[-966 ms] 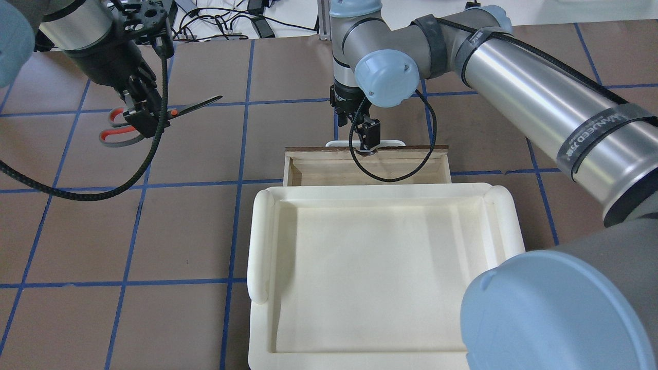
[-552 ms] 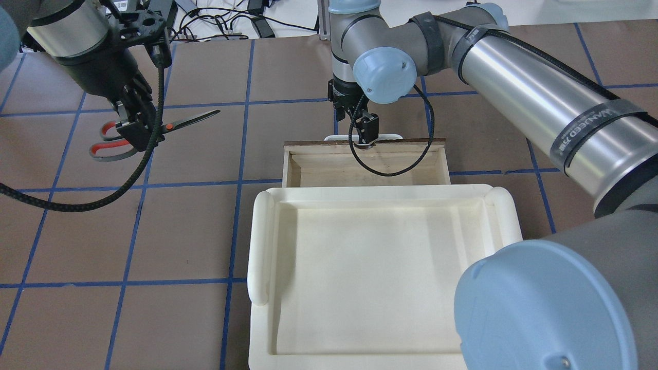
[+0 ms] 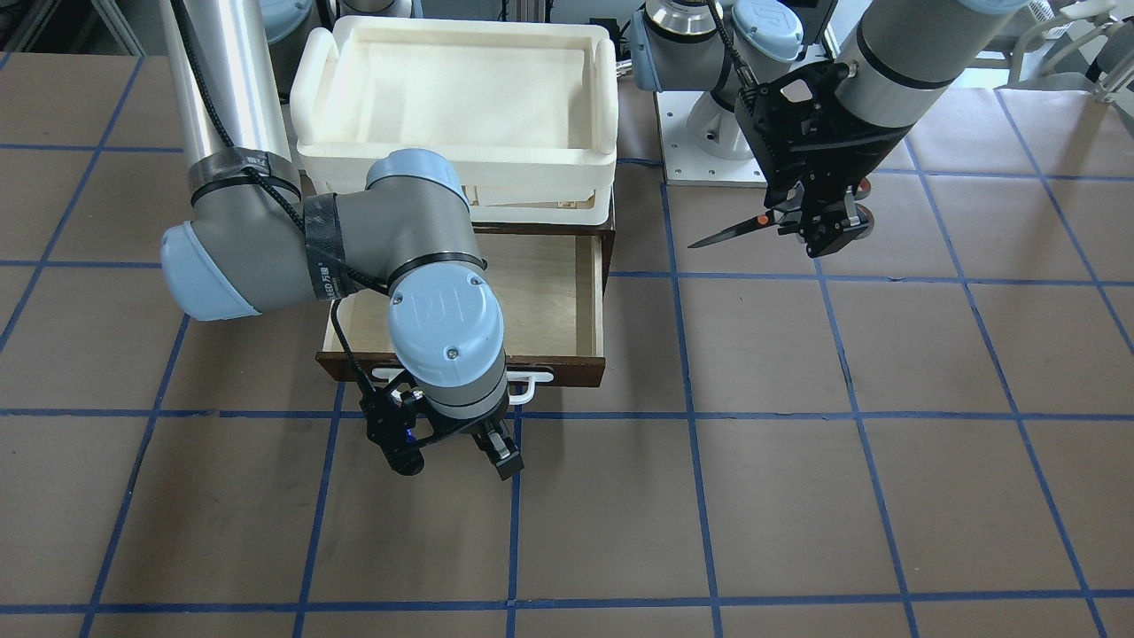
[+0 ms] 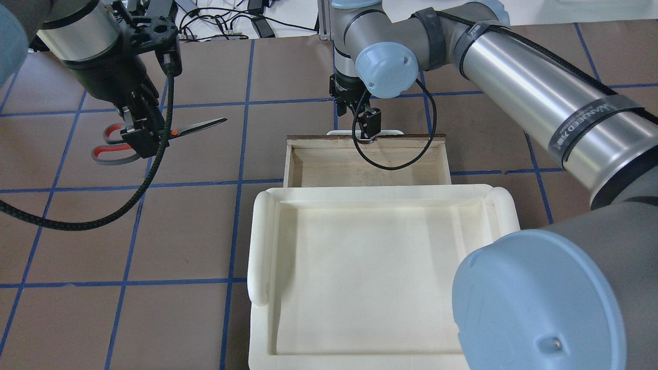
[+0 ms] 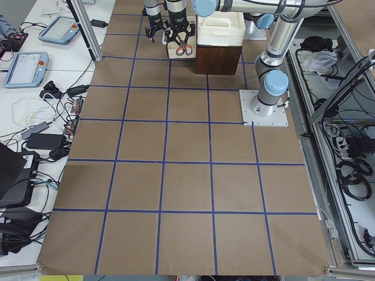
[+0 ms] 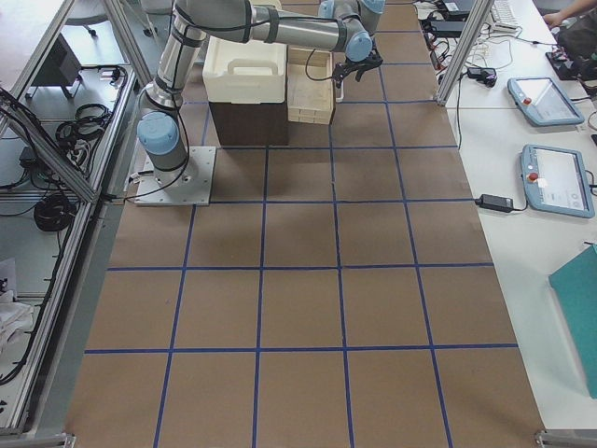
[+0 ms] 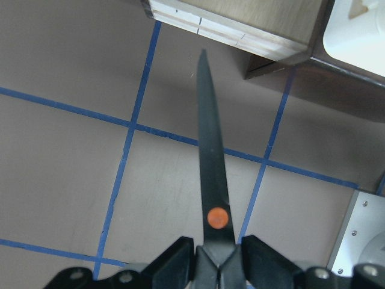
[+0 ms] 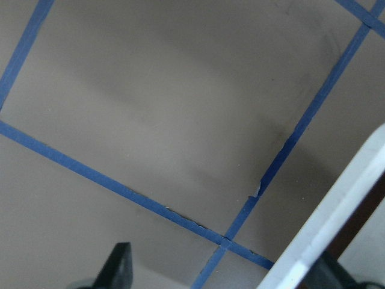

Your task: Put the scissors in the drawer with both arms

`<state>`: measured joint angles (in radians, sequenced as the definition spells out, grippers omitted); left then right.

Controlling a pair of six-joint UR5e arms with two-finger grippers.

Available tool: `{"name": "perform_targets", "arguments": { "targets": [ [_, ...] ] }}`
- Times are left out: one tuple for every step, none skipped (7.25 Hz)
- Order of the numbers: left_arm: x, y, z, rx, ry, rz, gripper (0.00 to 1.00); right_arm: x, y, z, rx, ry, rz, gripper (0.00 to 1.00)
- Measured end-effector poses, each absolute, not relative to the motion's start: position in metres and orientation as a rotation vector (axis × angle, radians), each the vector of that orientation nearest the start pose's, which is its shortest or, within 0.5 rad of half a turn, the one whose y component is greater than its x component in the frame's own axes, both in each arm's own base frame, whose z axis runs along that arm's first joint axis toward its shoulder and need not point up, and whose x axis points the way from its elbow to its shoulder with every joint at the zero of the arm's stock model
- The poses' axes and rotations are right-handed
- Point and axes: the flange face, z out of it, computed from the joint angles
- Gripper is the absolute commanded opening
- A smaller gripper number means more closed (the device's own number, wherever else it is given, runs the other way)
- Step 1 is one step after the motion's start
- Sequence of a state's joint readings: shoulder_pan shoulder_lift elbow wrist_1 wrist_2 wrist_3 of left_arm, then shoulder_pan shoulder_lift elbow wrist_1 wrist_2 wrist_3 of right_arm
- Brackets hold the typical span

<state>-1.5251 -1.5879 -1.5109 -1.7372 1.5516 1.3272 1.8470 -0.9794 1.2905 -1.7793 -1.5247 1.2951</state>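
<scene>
While the left arm (image 4: 85, 36) hangs above the bench (image 4: 180, 231), the left jaws are closed tight on the scissors (image 4: 198, 125), gripping them just behind the orange pivot dot (image 7: 217, 217).

1. Scissors position: clear of the bench surface and well apart from the drawer (image 4: 290, 172), on the robot's left side of it. The blades are closed and lie roughly level. The tip points toward the drawer, and in the left wrist view it lines up near the drawer's corner. The orange-lined handles (image 4: 110, 146) project from the far side of the jaws, away from the drawer.

2. Drawer position: pulled out from under the cream-white tray (image 4: 262, 241), with the pale plywood floor exposed. The white bar handle (image 3: 530, 387) sits on the dark brown front panel (image 3: 567, 368).

3. Right arm (image 4: 514, 77): reaches across the tray to the drawer front. The right jaws are spread wide and hold nothing. In the right wrist view one finger (image 8: 120, 268) stands well clear of the handle. The bar runs close beside the opposite finger, and contact there cannot be determined.

4. Bench surface: brown covering marked with a blue tape grid.
</scene>
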Motion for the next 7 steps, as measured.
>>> {"name": "perform_targets", "arguments": {
  "targets": [
    [-0.113, -0.492, 0.492, 1.933, 2.591, 0.135, 0.00, 0.322, -0.637, 0.284, 1.547, 2.776, 0.169, 1.00],
    [-0.113, -0.493, 0.492, 1.936, 2.591, 0.135, 0.00, 0.322, -0.638, 0.285, 1.537, 2.778, 0.167, 1.00],
    [-0.114, -0.493, 0.490, 1.939, 2.591, 0.138, 0.00, 0.323, -0.640, 0.285, 1.530, 2.778, 0.164, 1.00],
    [-0.114, -0.494, 0.489, 1.942, 2.591, 0.140, 0.00, 0.323, -0.641, 0.286, 1.525, 2.777, 0.164, 1.00],
    [-0.114, -0.494, 0.489, 1.943, 2.591, 0.141, 0.00, 0.324, -0.640, 0.287, 1.519, 2.775, 0.167, 1.00],
    [-0.114, -0.495, 0.488, 1.944, 2.591, 0.141, 0.00, 0.324, -0.637, 0.292, 1.515, 2.771, 0.169, 1.00],
    [-0.114, -0.495, 0.488, 1.945, 2.591, 0.141, 0.00, 0.324, -0.634, 0.300, 1.512, 2.768, 0.164, 1.00]
  ]
}}
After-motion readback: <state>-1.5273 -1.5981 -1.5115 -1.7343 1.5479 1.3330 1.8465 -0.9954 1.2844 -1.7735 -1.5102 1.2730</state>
